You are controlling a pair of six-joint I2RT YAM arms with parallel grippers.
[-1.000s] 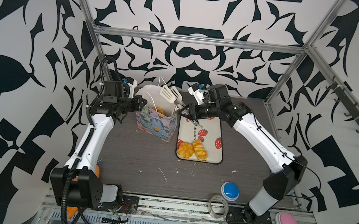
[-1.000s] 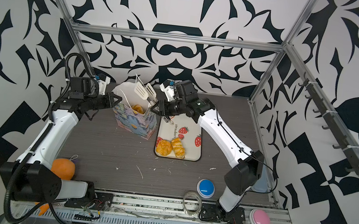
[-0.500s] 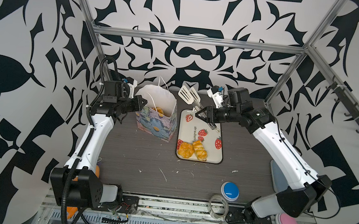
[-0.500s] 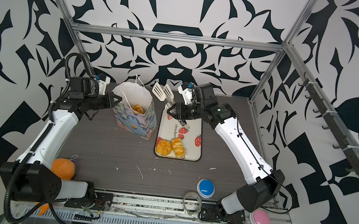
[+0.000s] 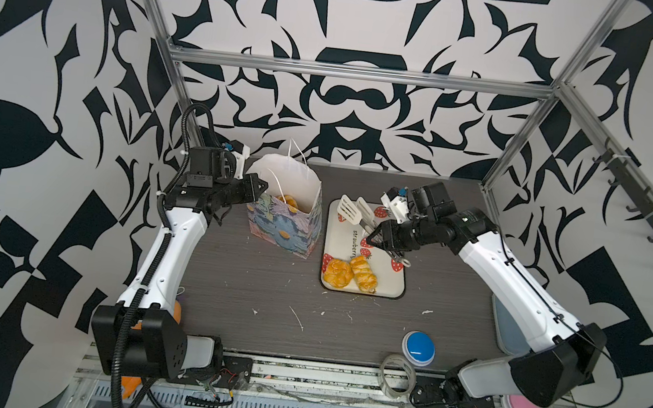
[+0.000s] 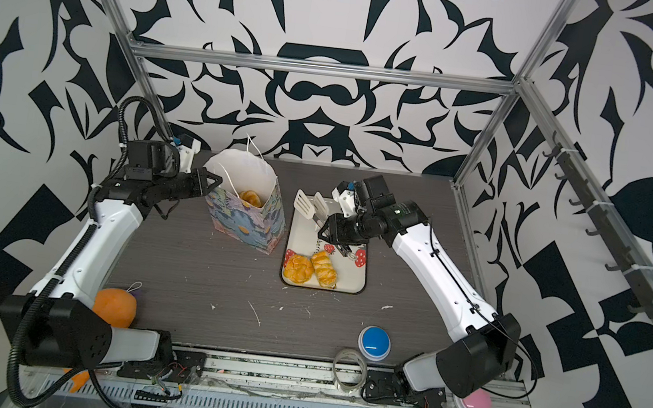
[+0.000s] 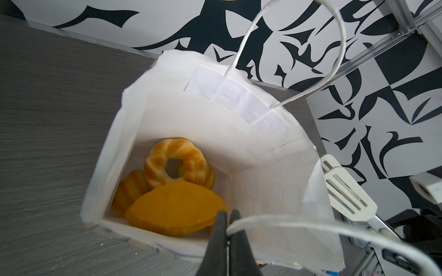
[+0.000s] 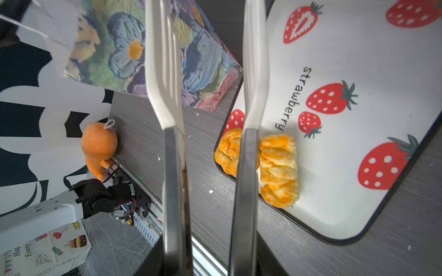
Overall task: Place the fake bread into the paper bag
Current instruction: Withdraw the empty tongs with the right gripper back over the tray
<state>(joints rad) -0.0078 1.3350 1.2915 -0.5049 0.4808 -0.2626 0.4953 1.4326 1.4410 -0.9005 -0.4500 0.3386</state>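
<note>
While the bag is held by its handle by the left jaws, empty tongs are clamped in the right jaws. A fetch is judged in hand: bread lies inside the bag, two pieces on the tray beside it — to be straddled next.

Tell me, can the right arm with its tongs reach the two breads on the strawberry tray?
Probably yes. The tongs in the right gripper hang open over the far end of the tray; the two breads lie uncovered at its near end, and the paper bag stands aside.
</note>
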